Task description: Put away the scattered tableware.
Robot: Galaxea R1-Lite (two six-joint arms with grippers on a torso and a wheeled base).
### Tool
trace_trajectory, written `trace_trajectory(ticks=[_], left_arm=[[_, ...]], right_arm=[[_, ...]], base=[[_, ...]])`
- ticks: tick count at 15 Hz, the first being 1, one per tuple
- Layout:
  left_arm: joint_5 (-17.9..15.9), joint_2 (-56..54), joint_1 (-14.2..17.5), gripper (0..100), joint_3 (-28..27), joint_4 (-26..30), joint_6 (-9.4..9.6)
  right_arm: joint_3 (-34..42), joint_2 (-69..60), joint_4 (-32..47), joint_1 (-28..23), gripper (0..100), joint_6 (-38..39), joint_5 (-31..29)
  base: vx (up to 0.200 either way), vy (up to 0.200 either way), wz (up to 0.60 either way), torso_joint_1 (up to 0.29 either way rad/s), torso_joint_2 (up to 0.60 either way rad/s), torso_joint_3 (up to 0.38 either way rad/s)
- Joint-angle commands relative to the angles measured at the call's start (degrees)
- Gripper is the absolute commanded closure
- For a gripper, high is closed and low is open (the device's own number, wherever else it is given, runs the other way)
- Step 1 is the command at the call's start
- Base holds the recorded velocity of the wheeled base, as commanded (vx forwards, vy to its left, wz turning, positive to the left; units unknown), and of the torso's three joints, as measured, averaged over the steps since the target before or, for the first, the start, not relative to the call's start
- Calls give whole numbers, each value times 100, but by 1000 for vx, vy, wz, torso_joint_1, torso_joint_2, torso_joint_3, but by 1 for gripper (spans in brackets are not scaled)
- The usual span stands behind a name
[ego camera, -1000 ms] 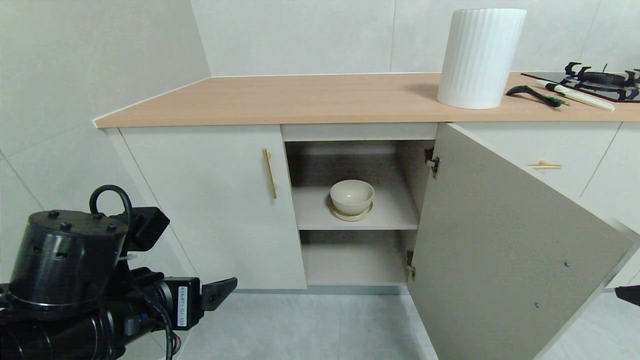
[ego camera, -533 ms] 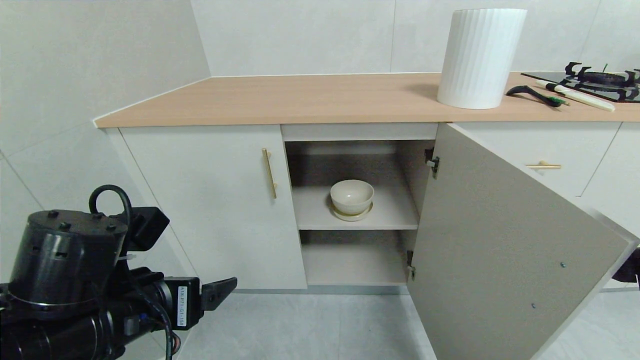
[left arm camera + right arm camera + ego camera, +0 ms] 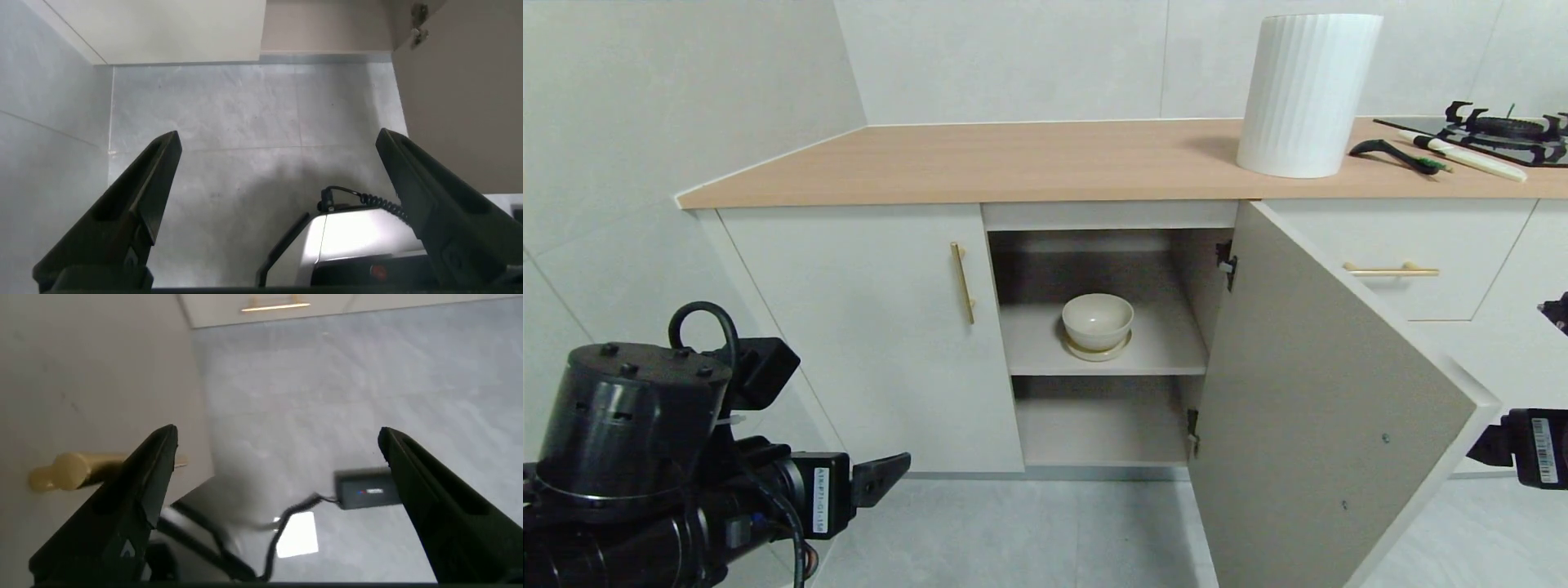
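The wooden counter [image 3: 1013, 163] runs across the corner, with a ribbed white canister [image 3: 1307, 94] standing upright on it towards the robot's right.

Below, the cabinet door [image 3: 1323, 392] hangs open. It is hinged on the right of the opening, its long axis is vertical, and its free edge points out towards the robot and to its right.

On the upper shelf [image 3: 1045, 347] inside, the bowl [image 3: 1098, 320] sits upright, mouth up, on a small plate [image 3: 1098, 353]. Both are round, so neither has a long axis.

The left pincer [image 3: 278, 139] hangs low at the robot's left over the floor [image 3: 245, 98], spread wide and gripping nothing. The right pincer [image 3: 278, 434] is also spread wide and bare, at the door's outer face, with one finger just beside the brass handle [image 3: 69, 471].

Against the earlier frames, the door has swung partway towards shut: its free edge has drawn in from the picture's right border. The right arm [image 3: 1531, 447] has come up behind that edge. The bowl, plate and left arm are unchanged.
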Motion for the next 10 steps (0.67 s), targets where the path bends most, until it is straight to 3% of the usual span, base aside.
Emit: trace_trajectory(ticks=[1,6,10], left_arm=[[4,-5,0,0,-2,-4,-1],[4,-5,0,0,-2,-13,-1],[4,-14,0,0,-11,-13,-1]], right_arm=[[-1,36,-106,416,0,170,-1],[43,230,-414,987,0,654,-1],[368,529,-1416,1198,0,803,-1]], base=[[0,0,0,0,0,0],[0,0,0,0,0,0],[0,0,0,0,0,0]])
